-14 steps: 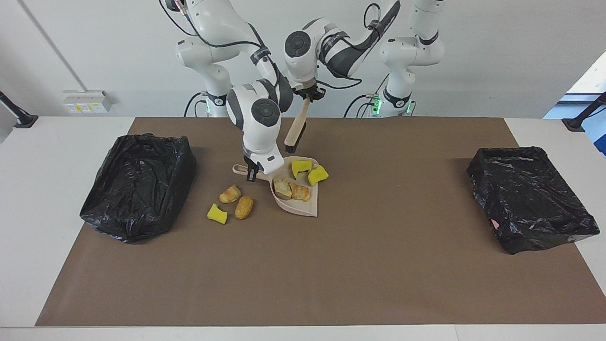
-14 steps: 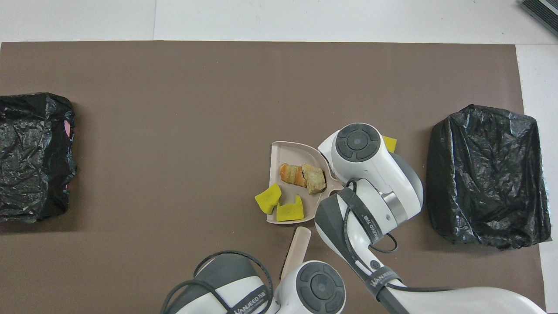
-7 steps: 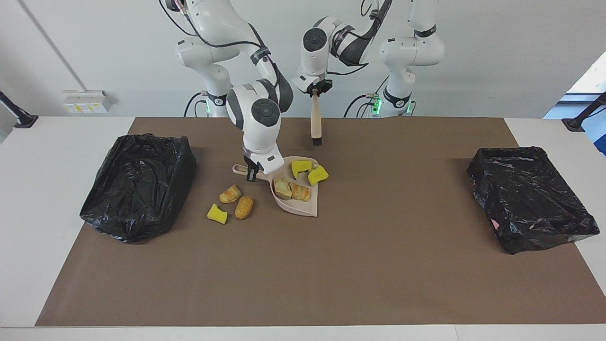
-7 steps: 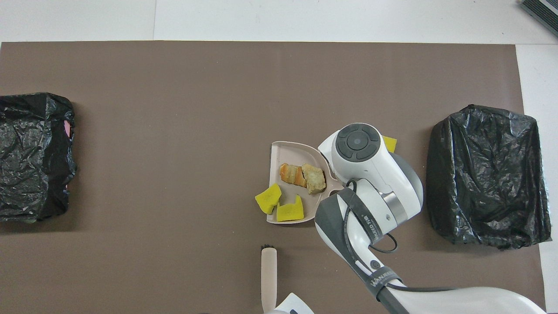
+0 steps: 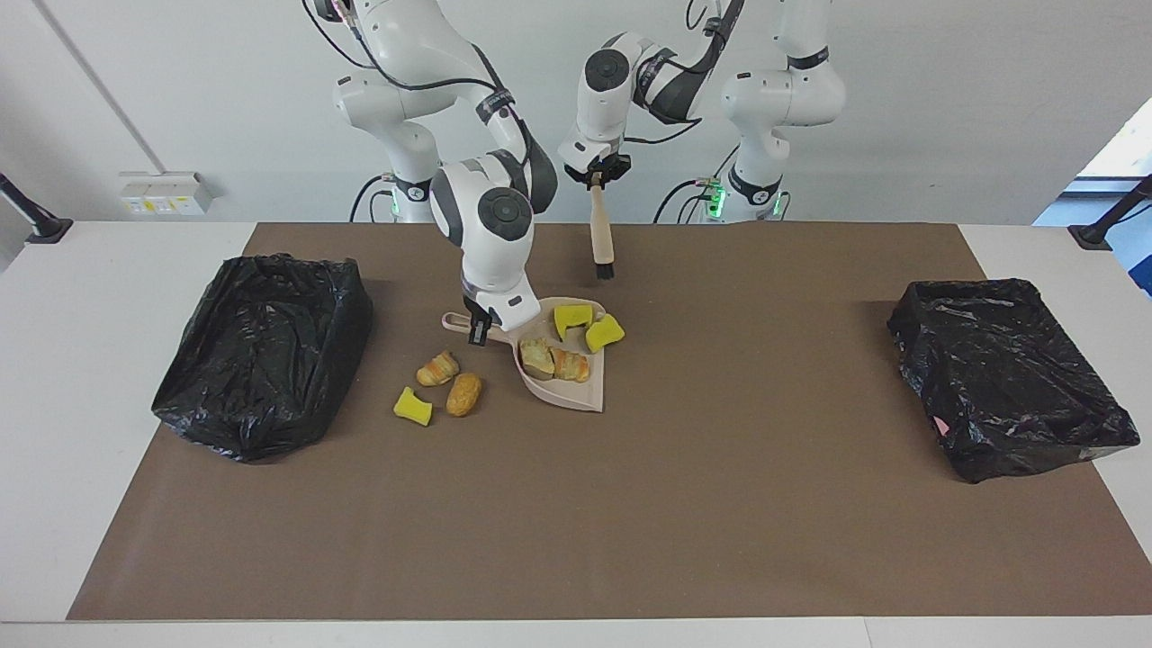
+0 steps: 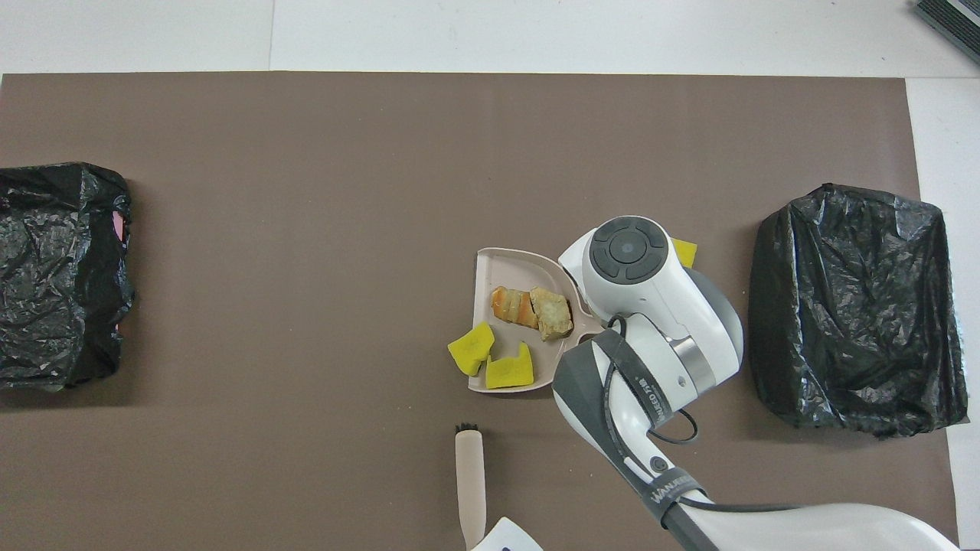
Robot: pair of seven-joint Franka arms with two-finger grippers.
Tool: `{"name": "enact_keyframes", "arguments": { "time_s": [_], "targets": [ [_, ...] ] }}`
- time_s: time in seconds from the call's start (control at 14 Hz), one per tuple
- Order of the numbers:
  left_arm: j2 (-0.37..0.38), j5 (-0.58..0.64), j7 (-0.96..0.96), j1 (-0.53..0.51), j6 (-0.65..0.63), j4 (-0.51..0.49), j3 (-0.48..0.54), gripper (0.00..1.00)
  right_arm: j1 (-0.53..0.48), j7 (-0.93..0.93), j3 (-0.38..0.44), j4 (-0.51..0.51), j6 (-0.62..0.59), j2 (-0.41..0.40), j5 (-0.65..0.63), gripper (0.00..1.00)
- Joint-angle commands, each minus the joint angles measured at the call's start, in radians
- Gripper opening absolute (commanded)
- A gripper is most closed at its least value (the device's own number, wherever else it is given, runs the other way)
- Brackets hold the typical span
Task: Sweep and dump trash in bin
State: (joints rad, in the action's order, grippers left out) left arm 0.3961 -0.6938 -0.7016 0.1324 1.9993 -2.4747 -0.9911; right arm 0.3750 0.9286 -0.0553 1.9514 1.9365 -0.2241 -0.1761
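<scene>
- Facing view: the right pincer (image 5: 479, 328) is clamped on the handle of the beige dustpan (image 5: 576, 392), which lies flat on the brown mat (image 5: 630, 504) covering the bench (image 5: 90, 297).
- The left pincer (image 5: 595, 177) is clenched on the top of the brush (image 5: 600, 238), which hangs bristles-down over the mat, clear of the pan.
- Trash: two tan pieces (image 5: 553, 360) lie in the pan, one yellow chunk (image 5: 571, 318) sits at its edge, and another yellow chunk (image 5: 604, 333) lies just beside it.
- Three more bits (image 5: 441, 387) lie on the mat between the pan and the black bin (image 5: 261, 351) at the right arm's end.
- A second black bin (image 5: 1003, 373) sits at the left arm's end.
</scene>
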Motion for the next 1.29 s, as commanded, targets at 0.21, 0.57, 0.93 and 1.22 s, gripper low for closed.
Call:
{"name": "enact_keyframes", "arguments": {
  "time_s": [0.21,0.57,0.93,1.22],
  "targets": [
    [0.020,-0.038,0.076,0.007,0.018,-0.033,0.012,0.00,-0.011,-0.028,-0.006,0.004,0.004,0.003,0.004,0.00],
    [0.018,-0.039,0.085,-0.003,0.018,-0.038,0.012,0.00,-0.010,-0.028,-0.006,0.004,0.004,0.005,0.004,0.00],
    [0.009,-0.053,0.114,-0.014,0.018,-0.038,0.014,0.00,-0.062,-0.016,-0.006,-0.017,-0.005,0.011,0.006,0.00],
    [-0.011,-0.053,0.116,-0.017,0.018,-0.039,0.014,0.11,-0.096,-0.017,-0.006,-0.051,-0.007,0.023,0.096,0.00]
  ]
}}
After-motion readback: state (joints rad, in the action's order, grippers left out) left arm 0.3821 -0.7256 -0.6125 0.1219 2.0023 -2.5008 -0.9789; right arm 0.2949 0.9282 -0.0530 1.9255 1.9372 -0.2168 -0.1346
